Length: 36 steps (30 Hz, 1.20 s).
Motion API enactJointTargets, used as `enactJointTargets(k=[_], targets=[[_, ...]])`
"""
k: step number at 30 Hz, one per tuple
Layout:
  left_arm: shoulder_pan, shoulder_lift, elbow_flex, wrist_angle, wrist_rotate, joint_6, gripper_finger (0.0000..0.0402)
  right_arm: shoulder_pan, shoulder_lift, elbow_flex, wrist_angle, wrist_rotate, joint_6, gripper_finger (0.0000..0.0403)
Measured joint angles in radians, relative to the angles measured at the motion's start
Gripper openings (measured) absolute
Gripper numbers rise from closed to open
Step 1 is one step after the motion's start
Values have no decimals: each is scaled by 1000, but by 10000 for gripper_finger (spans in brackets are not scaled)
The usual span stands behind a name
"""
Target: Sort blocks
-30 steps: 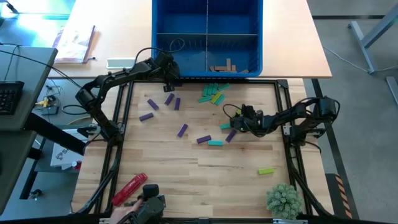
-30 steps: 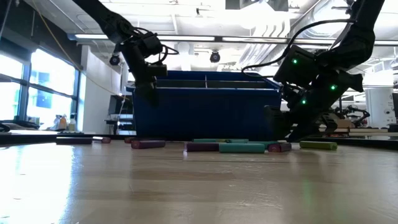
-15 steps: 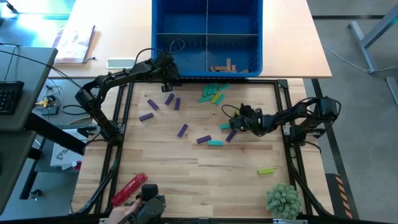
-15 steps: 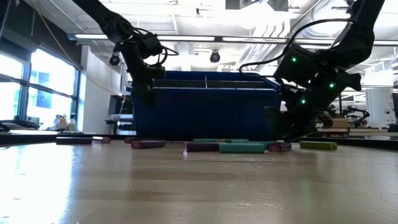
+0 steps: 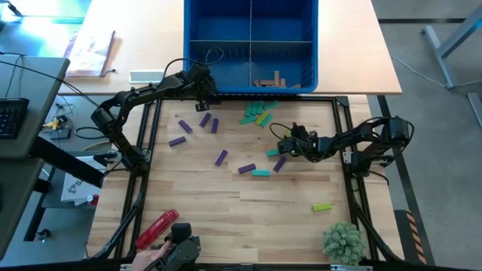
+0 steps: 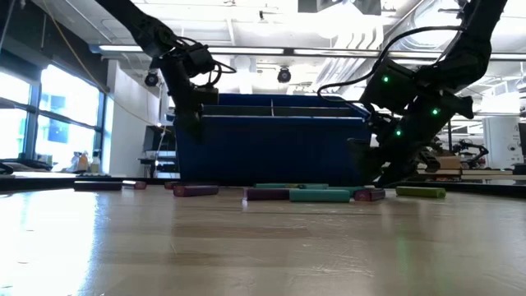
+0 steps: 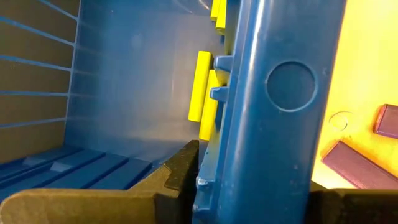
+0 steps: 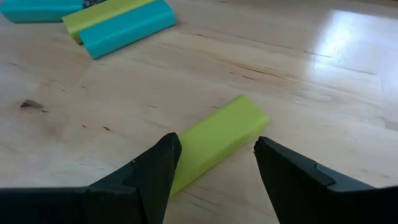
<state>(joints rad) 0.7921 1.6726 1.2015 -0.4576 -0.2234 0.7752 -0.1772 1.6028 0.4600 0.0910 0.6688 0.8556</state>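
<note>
A red tool (image 5: 157,228) lies at the lower left of the tabletop (image 5: 226,211) and a small green plant (image 5: 344,241) stands at the lower right, the plant close to a yellow-green block. A blue bin (image 5: 251,45) sits at the top centre of the high view, just beyond the tabletop's far edge; its front right compartment holds tan blocks (image 5: 273,80), and the left wrist view shows yellow-green blocks (image 7: 202,87) lying against the inside of its wall. The left gripper (image 5: 205,96) hangs at the bin's front left corner, its fingers (image 7: 180,171) on either side of the wall; whether they press it cannot be told. Purple blocks (image 5: 203,120) lie scattered left of centre, with a teal and yellow-green cluster (image 5: 257,113) near the bin. The right gripper (image 5: 285,144) is low at centre right, its fingers (image 8: 155,171) spread either side of a yellow-green block (image 8: 214,142) lying flat on the wood.
</note>
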Motion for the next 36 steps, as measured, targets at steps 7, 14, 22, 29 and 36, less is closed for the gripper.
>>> enactJointTargets(k=[7, 14, 22, 29, 36], targets=[[0, 0, 0, 1, 0, -2, 83, 0, 1, -1, 0, -19, 11, 213], [0, 0, 1, 0, 2, 6, 83, 1, 3, -2, 59, -44, -118, 213], [0, 0, 2, -4, 2, 5, 83, -6, 3, -3, 82, -40, -158, 213], [-1, 0, 2, -7, 2, 0, 83, -7, 3, -2, 79, -10, -140, 213], [-1, -1, 2, -10, 1, -4, 83, -9, 2, -1, 51, -55, -95, 213]])
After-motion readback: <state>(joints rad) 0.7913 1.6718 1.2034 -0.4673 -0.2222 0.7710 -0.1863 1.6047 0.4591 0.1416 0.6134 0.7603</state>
